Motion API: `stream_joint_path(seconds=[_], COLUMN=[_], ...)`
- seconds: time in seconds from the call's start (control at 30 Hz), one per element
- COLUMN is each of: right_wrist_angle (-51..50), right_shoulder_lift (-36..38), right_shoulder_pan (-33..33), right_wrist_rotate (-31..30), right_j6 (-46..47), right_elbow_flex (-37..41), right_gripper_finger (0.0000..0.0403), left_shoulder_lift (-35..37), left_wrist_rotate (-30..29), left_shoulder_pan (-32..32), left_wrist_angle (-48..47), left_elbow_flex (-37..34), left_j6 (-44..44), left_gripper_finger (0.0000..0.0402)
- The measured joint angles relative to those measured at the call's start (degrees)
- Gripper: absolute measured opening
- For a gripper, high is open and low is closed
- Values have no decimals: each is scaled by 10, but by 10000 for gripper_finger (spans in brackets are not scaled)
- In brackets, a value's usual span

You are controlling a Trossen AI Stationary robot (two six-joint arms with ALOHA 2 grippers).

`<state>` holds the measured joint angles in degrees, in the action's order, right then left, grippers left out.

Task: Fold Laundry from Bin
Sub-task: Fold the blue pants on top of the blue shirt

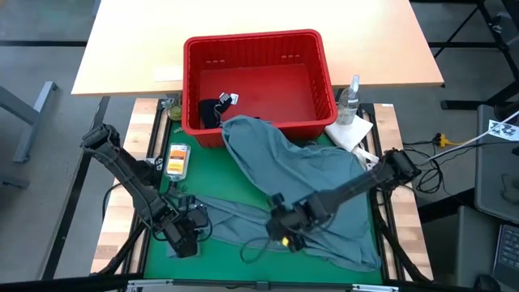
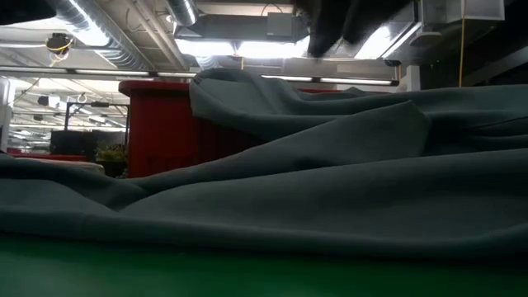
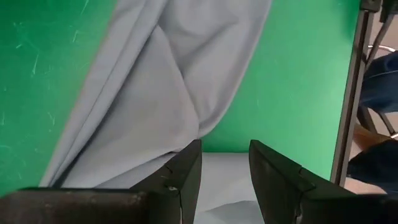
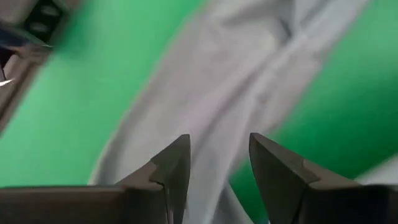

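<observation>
Garment: the large grey-blue garment (image 1: 300,182) sprawls over the green mat (image 1: 154,243) in the centre and lower right of the high view, its top edge draped over the front rim of the red bin (image 1: 258,40).
Bin contents: a dark garment (image 1: 212,111) lies in its lower left corner.
Left gripper (image 1: 185,241): lower left, at the cloth's edge; jaws parted, nothing between them.
Right gripper (image 1: 285,229): lower centre, over the cloth; jaws apart, empty.
Risk: pulling the cloth now could drag the bin forward, because it hangs on the rim.
Views: only the high view shows the bin's inside; the low view shows just cloth folds and the bin's wall.
</observation>
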<state>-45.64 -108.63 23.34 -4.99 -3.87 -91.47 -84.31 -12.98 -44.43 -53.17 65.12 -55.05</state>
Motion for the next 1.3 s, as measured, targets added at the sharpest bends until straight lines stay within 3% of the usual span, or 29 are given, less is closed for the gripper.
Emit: stream_joint_path(seconds=[0.4,0.57,0.77,0.93,1.13,1.3], right_wrist_angle=[37,38,37,38,37,34], right_shoulder_lift=[-1,-1,-1,-1,-1,-1], right_shoulder_pan=[-20,-20,-20,-20,-24,-34], right_wrist_rotate=[41,33,13,-22,-106,-195], right_j6=[26,81,85,86,116,134], right_elbow_flex=[89,102,105,105,92,91], right_gripper_finger=[166,164,102,12,25,5], left_shoulder_lift=[0,0,0,0,0,0], left_wrist_rotate=[-53,-61,-61,-61,-61,-61], left_shoulder_pan=[-18,-17,-17,-17,-17,-17], left_wrist_angle=[2,2,2,2,2,2], left_elbow_flex=[0,0,0,0,0,0], left_j6=[-4,-4,-4,-4,-19,-37], left_gripper_finger=[128,128,128,128,128,128])
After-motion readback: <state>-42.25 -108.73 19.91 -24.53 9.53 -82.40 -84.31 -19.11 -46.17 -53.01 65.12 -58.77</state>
